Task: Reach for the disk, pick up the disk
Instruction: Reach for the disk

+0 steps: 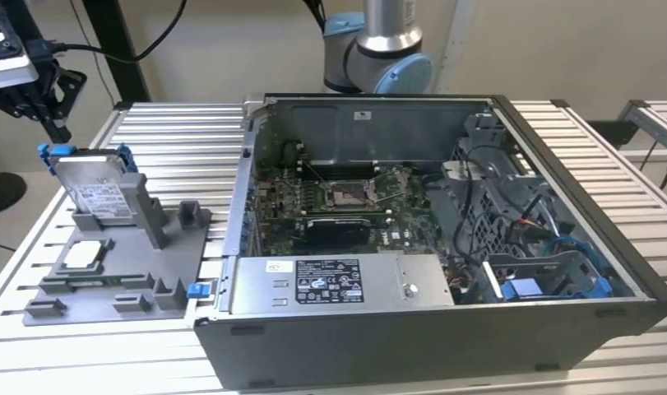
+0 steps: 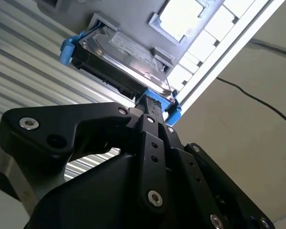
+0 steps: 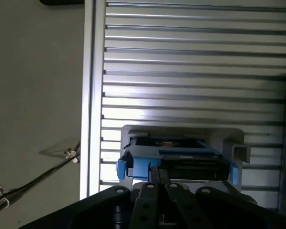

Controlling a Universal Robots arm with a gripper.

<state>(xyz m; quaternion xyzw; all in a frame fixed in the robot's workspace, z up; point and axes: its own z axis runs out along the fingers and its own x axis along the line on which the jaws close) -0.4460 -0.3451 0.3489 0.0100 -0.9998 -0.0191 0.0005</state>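
Black fingers of my pincer looked pressed together in the second wrist view, tips just beside the disk. In the first wrist view, contact was unclear. In the exterior view's left, the disk stood upright in a grey holder, with my pincer above it.
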